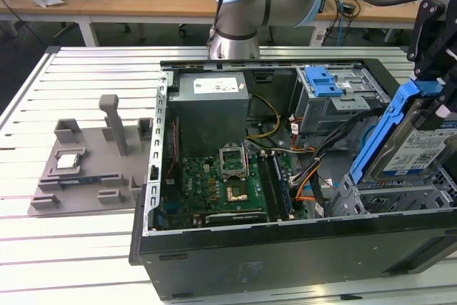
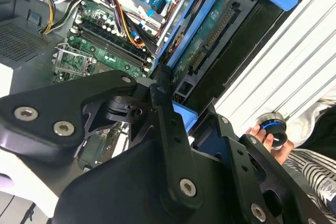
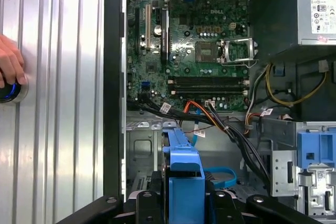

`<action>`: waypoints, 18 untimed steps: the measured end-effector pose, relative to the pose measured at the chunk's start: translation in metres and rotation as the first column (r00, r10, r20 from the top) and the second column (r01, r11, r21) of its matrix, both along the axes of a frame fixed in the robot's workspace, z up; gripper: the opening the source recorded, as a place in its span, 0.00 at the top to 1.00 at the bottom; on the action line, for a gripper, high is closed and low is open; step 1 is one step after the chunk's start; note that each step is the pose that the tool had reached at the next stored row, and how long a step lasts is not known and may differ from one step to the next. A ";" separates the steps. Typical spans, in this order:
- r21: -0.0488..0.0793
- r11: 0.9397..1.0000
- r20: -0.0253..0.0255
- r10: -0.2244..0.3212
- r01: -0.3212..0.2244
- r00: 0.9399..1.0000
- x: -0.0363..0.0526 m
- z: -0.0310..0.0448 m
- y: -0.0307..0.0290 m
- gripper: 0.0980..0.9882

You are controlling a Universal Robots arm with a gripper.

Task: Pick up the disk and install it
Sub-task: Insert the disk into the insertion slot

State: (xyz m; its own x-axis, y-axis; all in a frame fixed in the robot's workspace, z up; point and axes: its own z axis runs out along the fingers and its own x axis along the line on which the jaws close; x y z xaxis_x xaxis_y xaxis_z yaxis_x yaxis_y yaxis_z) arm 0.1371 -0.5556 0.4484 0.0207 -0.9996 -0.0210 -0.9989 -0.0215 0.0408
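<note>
Disk [image 1: 421, 149] tilted on edge inside tool [image 1: 433, 76] fingers' closed grip, over computer case [image 1: 285, 251].

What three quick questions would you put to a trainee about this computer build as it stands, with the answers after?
1. True or false: the disk lies flat on the table.
2. Where is the grey tray in the exterior view? A: on the table, to the left of the computer case. B: inside the case. C: on top of the case.
3. Fill in: the gripper has its jaws shut on the ____.
Key: 1 false, it hangs tilted over the open case. 2 A. 3 disk.
</note>
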 end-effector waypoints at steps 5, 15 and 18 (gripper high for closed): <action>0.000 1.000 0.000 0.000 0.000 1.000 0.0000 -0.0029 -0.0012 0.70; 0.000 1.000 0.000 0.000 0.000 1.000 0.0000 -0.0140 -0.0031 0.70; 0.000 1.000 0.000 0.000 0.000 1.000 0.0000 -0.0202 -0.0035 0.70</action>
